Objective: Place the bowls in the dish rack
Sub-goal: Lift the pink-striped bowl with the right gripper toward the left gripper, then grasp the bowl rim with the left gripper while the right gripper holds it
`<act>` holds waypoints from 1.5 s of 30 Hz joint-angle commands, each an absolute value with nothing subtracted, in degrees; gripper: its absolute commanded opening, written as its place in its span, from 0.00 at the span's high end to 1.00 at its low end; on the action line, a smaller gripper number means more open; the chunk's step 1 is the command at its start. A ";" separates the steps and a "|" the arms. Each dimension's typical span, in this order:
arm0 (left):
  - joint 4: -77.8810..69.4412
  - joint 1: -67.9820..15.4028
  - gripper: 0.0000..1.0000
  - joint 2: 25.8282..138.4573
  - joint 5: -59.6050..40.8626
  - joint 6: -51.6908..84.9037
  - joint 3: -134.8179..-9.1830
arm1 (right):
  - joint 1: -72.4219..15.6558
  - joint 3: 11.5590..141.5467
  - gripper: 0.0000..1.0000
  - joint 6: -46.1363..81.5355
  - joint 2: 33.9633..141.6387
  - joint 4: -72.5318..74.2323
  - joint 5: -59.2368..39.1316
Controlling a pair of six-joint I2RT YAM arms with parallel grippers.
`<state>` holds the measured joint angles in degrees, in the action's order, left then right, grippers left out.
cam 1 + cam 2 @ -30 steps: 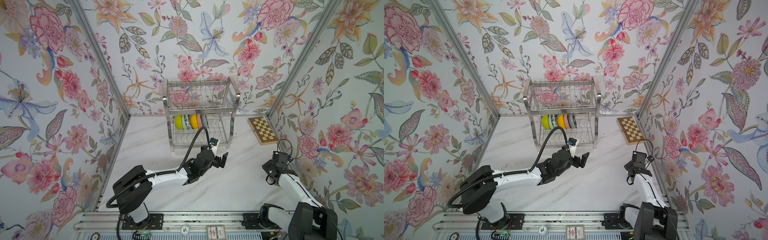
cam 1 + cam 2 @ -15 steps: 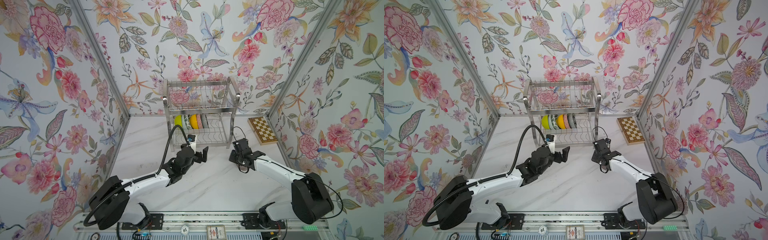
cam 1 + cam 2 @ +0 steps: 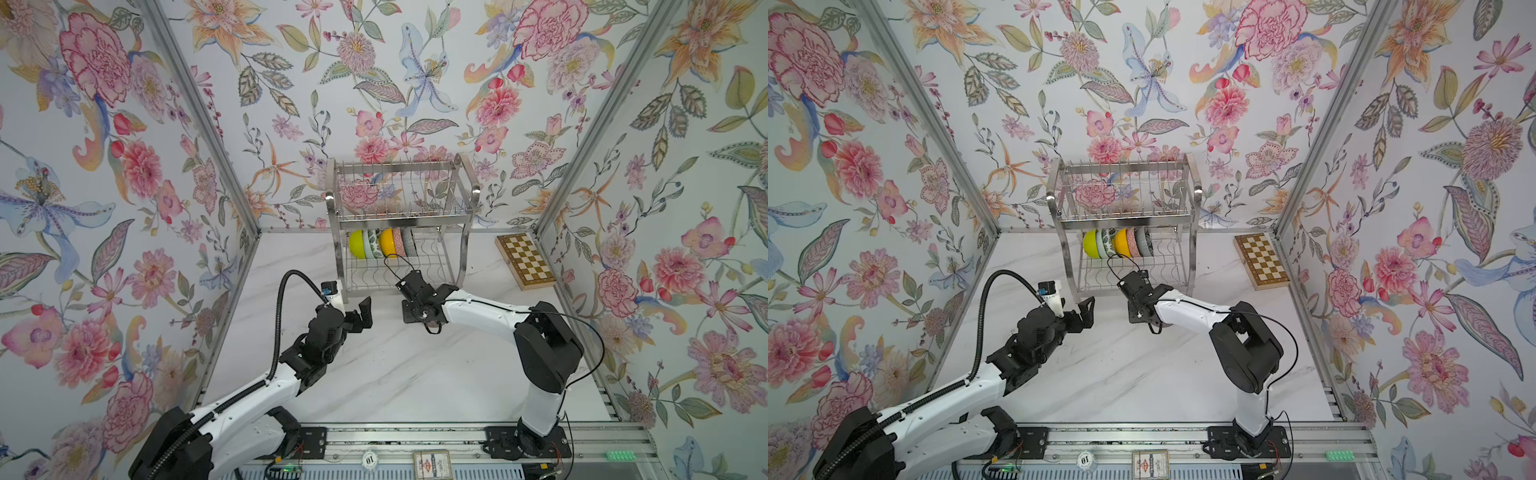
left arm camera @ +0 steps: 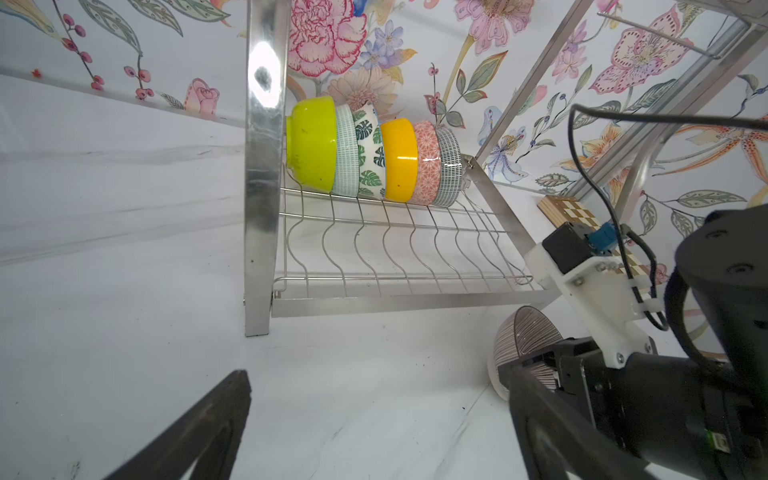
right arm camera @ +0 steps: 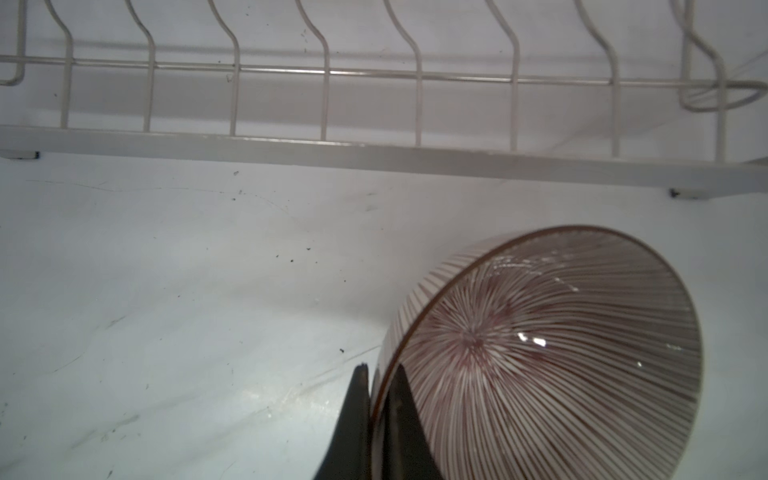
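The steel dish rack (image 3: 401, 224) (image 3: 1125, 216) stands at the back wall. Several bowls stand on edge in a row on its lower tier, from a lime-yellow bowl (image 4: 311, 145) to a grey-lined one (image 4: 449, 170). My right gripper (image 5: 380, 368) is shut on the rim of a pink lined bowl (image 5: 540, 353) (image 4: 523, 336), tilted on its side just above the table before the rack's front bar (image 5: 374, 153). In both top views the right gripper (image 3: 419, 309) (image 3: 1140, 305) hides that bowl. My left gripper (image 4: 376, 386) (image 3: 351, 309) hangs open and empty by the rack's front left post (image 4: 262, 208).
A wooden chessboard (image 3: 524, 259) (image 3: 1260, 259) lies at the back right against the wall. Floral walls close in the white marble table (image 3: 395, 374) on three sides. The rack's upper tier (image 3: 399, 195) holds nothing that I can see.
The right arm has swung from the right wall to the rack's front, with the pink lined bowl now in its jaws. The left arm has drawn back leftward, still open.
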<state>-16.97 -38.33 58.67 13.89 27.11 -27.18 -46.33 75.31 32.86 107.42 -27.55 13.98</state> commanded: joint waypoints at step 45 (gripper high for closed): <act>-22.15 -43.05 0.01 80.29 5.31 39.70 -38.38 | -34.16 62.72 0.35 29.00 98.24 -22.44 1.31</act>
